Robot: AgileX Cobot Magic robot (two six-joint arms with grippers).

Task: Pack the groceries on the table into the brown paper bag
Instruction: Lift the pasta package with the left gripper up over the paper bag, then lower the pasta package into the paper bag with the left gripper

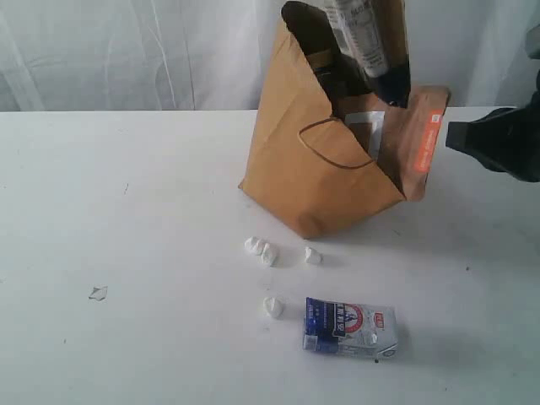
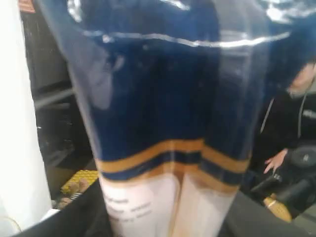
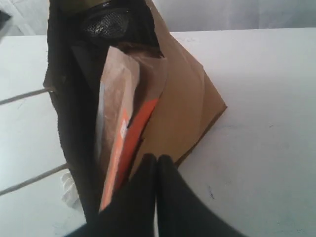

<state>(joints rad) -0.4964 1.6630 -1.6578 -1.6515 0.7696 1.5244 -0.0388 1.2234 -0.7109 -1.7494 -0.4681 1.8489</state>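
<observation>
1. Now: L gripper [image 2: 168, 219] clamps long dark-blue noodle pack [image 1: 364, 42]; pack hangs tilted, lower end at open top of brown paper bag [image 1: 312, 169].
2. R gripper [image 3: 157, 165] clenched shut, empty, tips just beside bag wall nr orange-brown pouch [image 1: 424, 139].
3. Pouch upright at bag's right edge; inside or outside, can't tell.
4. One blue-white carton [image 1: 350, 327] lies flat on table [image 1: 126, 253], in front of bag, not touching.
</observation>
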